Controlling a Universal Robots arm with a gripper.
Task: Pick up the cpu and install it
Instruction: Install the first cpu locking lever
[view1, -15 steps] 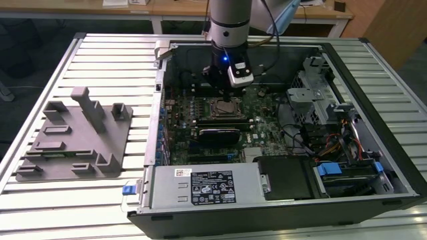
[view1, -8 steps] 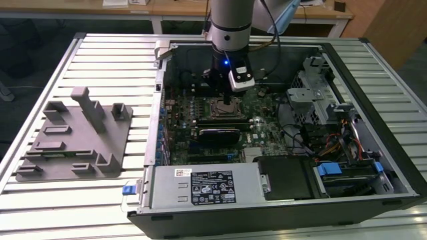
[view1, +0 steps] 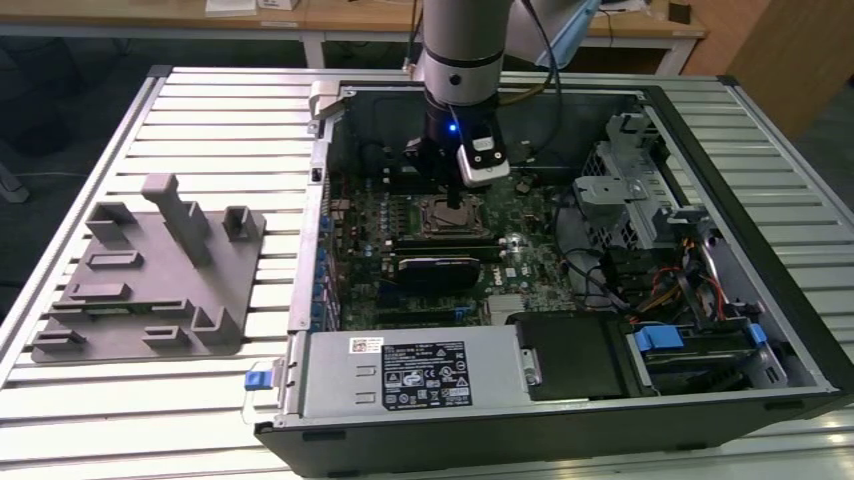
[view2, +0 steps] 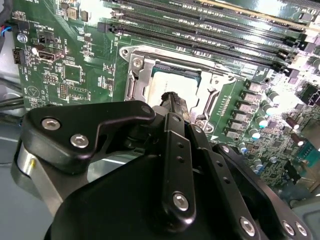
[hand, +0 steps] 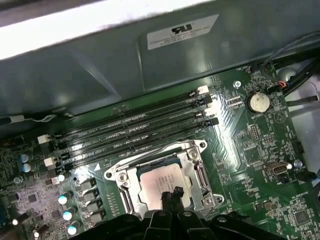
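Note:
The cpu (hand: 161, 179) (view2: 176, 83) is a silvery square lying flat inside the metal-framed socket (hand: 121, 181) (view2: 136, 75) on the green motherboard. My gripper (hand: 170, 194) (view2: 171, 99) hangs straight above it with its two thin black fingertips pressed together, shut, over the chip's top near one edge. I cannot tell whether the tips touch the metal. In the exterior view the gripper (view1: 455, 198) stands upright inside the open computer case, over the socket (view1: 446, 213) near the board's middle.
Memory slots (hand: 135, 131) run beside the socket, with a coin battery (hand: 258, 101) further along. A black card (view1: 437, 268), the power supply (view1: 400, 372) and drive bays (view1: 694, 345) crowd the case. A grey fixture (view1: 150, 272) sits on the slatted table at the exterior view's left.

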